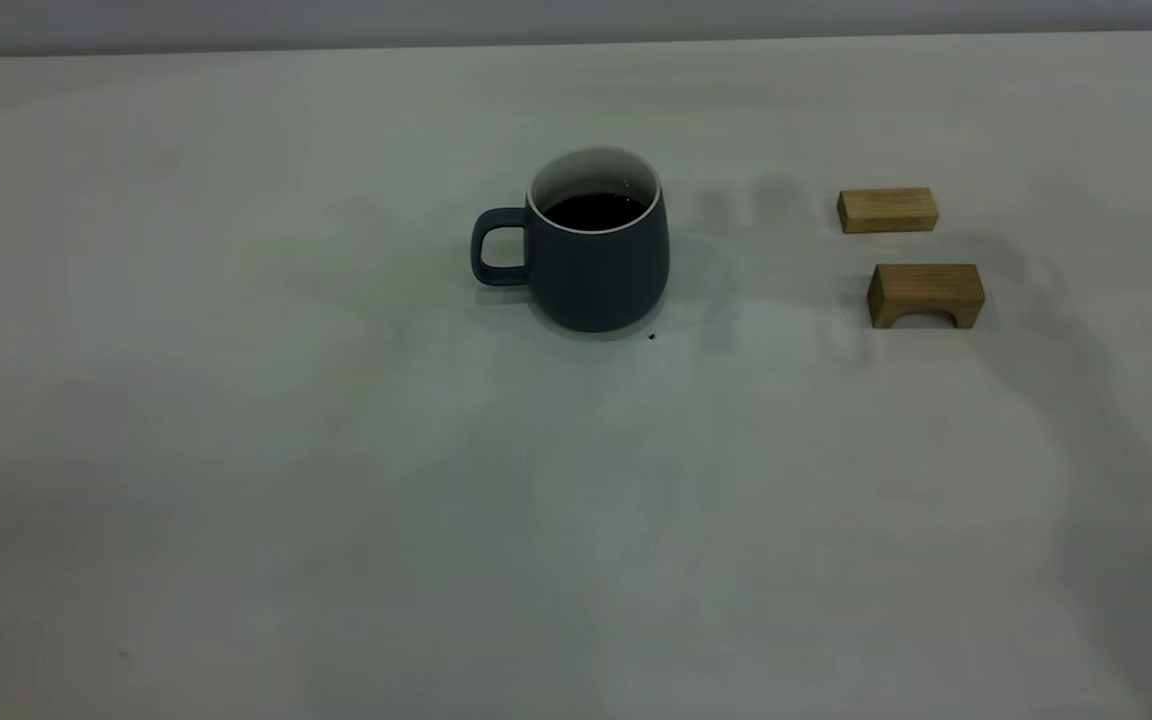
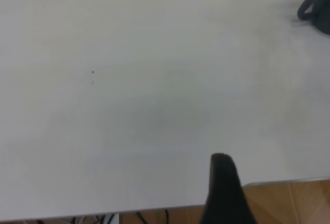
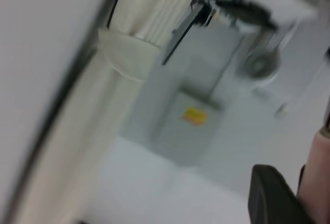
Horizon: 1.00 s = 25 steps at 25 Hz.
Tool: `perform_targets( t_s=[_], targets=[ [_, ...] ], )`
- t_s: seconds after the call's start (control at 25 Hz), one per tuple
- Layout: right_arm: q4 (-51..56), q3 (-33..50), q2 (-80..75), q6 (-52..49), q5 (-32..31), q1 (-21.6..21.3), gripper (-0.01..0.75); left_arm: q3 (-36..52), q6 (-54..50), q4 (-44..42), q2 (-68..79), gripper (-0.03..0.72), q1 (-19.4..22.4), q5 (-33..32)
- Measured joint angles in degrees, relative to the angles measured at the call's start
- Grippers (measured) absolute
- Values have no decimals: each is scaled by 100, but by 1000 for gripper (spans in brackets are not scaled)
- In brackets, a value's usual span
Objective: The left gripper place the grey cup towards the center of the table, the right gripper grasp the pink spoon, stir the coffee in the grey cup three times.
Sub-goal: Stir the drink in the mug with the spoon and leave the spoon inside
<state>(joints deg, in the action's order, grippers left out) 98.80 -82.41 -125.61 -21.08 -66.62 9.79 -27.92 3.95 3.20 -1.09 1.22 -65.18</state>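
Grey cup with coffee sits mid-counter, handle toward left arm's side. Two wooden blocks off to its right. Left hand: finger state unclear. Right hand pinches pink spoon, raised off-counter.

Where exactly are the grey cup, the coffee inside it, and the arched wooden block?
grey cup (image 1: 596,275): exterior view, on the front of its dark outer wall.
coffee (image 1: 593,211): exterior view, on the dark liquid surface inside the rim.
arched wooden block (image 1: 926,287): exterior view, on its front face above the arch.
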Motion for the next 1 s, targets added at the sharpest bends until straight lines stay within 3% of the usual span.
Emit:
perform_targets(
  t_s=[0.12,0.24,0.64,1.0],
  targets=[
    [12,0,-6,-1012,0,78,122,0,0,0,0,568,0,0],
    [97,-11,-163,-1378,-8,151,122,0,0,0,0,568,0,0],
    [127,-734,-1513,-1465,47,168,122,0,5,0,0,568,0,0],
    [148,-787,-1922,-1470,47,212,122,0,5,0,0,568,0,0]
  ],
)
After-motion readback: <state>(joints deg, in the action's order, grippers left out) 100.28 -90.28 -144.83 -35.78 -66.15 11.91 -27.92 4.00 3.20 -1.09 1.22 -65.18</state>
